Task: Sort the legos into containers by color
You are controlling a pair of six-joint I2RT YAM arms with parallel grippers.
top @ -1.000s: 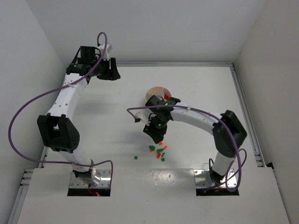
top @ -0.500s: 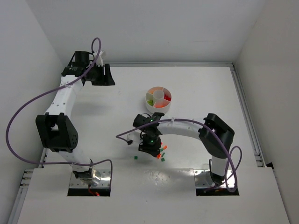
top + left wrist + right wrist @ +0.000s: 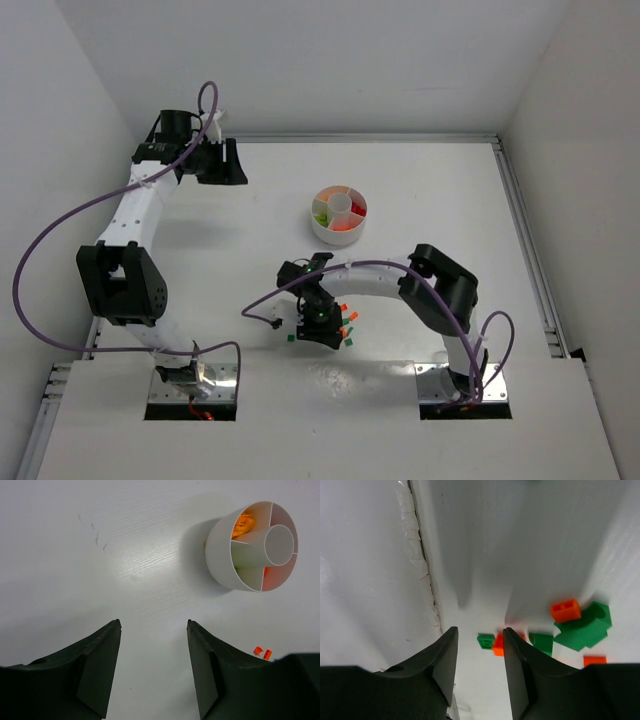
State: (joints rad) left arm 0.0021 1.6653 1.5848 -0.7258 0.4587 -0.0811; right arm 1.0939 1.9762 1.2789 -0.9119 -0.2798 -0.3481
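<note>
The white round dish (image 3: 339, 230) stands mid-table with yellow-green, orange and red bricks in its wedges. It also shows in the left wrist view (image 3: 220, 545), with orange bricks in two wedges. Loose legos lie near the front: a green brick (image 3: 290, 338) and orange bricks (image 3: 354, 317). My right gripper (image 3: 322, 330) hangs low over this pile, open and empty. In the right wrist view its jaws (image 3: 479, 630) stand apart, with a small green brick (image 3: 485, 641) and an orange brick (image 3: 498, 646) just beyond the tips. My left gripper (image 3: 215, 165) is open and empty at the far left (image 3: 152, 625).
More bricks lie right of my right fingers: an orange brick (image 3: 565, 610), a larger green piece (image 3: 585, 630) and another orange one (image 3: 595, 660). A table seam (image 3: 425, 570) runs left of them. Two orange bricks (image 3: 261, 652) show by the right finger in the left wrist view.
My right arm has swung from beside the dish toward the near edge and now hangs over the loose bricks, uncovering the dish. My left gripper shifted slightly left.
</note>
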